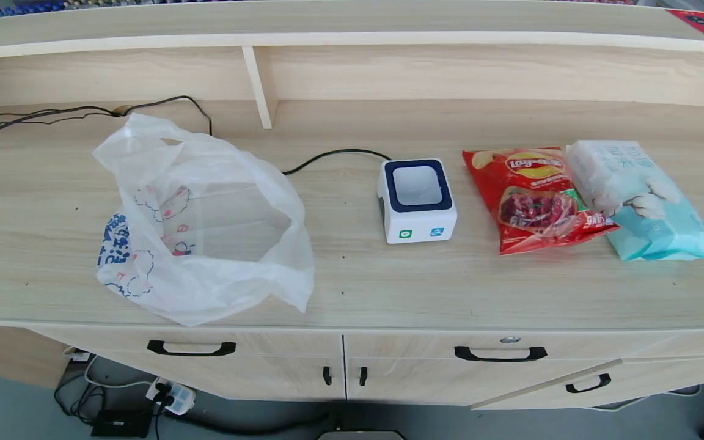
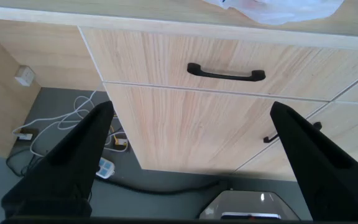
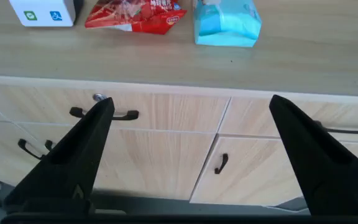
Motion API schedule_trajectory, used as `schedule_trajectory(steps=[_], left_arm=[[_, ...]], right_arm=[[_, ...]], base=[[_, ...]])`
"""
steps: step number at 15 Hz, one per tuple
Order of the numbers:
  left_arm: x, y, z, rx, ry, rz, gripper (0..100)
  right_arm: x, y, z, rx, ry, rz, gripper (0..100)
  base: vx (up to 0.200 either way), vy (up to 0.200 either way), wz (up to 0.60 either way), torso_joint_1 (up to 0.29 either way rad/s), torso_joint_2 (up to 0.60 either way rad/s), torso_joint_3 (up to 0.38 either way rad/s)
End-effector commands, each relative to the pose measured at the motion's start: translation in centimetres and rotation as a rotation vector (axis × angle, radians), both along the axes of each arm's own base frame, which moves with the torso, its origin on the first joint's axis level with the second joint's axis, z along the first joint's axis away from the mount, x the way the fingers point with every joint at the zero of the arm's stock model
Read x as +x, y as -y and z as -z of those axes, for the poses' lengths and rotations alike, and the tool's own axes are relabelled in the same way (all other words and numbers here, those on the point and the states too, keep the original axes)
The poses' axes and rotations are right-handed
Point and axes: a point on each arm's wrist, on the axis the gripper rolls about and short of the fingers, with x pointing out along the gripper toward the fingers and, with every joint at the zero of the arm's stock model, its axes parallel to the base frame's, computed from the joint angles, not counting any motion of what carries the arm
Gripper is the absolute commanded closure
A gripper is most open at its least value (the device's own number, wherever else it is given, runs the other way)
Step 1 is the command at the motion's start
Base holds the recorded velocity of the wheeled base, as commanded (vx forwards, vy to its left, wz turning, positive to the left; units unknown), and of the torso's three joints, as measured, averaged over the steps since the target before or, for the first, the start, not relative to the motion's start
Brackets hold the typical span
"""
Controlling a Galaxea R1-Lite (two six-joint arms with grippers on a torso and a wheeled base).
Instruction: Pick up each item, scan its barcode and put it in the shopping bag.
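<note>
Crisp bag (image 1: 535,198): right half of desk (image 1: 388,287), touching tissue pack (image 1: 639,198), right of barcode scanner (image 1: 417,200). Likely light, puffed, slick, with brittle contents; pinch a crimped end seam. Shopping bag (image 1: 205,226): left half, mouth open. Left gripper (image 2: 191,168), right gripper (image 3: 191,162): spread wide, empty, below front edge.

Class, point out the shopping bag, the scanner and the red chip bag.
shopping bag (image 1: 205,287), head view, on its near plastic wall.
scanner (image 1: 417,185), head view, on its top window.
chip bag (image 1: 532,201), head view, on the middle of its front.
</note>
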Motion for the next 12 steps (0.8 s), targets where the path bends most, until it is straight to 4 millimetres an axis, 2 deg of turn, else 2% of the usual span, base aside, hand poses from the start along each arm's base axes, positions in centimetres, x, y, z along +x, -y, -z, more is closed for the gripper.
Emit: schedule_trajectory(steps=[1,2,3,5,7,9,11,12], left_arm=[[0.0,0.0,0.0,0.000,-0.001,0.000,0],[0.0,0.0,0.0,0.000,-0.001,0.000,0],[0.0,0.0,0.0,0.000,-0.001,0.000,0],[0.0,0.0,0.0,0.001,-0.001,0.000,0],[0.0,0.0,0.0,0.001,-0.001,0.000,0],[0.0,0.0,0.0,0.000,-0.001,0.000,0],[0.0,0.0,0.0,0.001,-0.001,0.000,0],[0.0,0.0,0.0,0.000,-0.001,0.000,0]], right_arm=[[5.8,-0.3,-11.5,0.018,-0.084,-0.077,0],[8.8,-0.4,-13.1,0.049,-0.140,-0.080,0],[12.2,-0.6,-13.4,0.051,-0.214,-0.092,0],[19.2,-1.0,-14.1,0.048,-0.257,-0.209,0],[25.6,-1.0,-14.1,0.038,-0.304,-0.236,0],[29.2,0.0,-13.8,0.036,-0.332,-0.229,0],[31.0,1.5,-13.7,0.003,-0.335,-0.239,0],[31.4,1.6,-13.5,0.002,-0.337,-0.237,0]], base=[[0.000,0.000,0.00,0.000,0.00,0.000],[0.000,0.000,0.00,0.000,0.00,0.000],[0.000,0.000,0.00,0.000,0.00,0.000],[0.000,0.000,0.00,0.000,0.00,0.000],[0.000,0.000,0.00,0.000,0.00,0.000],[0.000,0.000,0.00,0.000,0.00,0.000],[0.000,0.000,0.00,0.000,0.00,0.000],[0.000,0.000,0.00,0.000,0.00,0.000]])
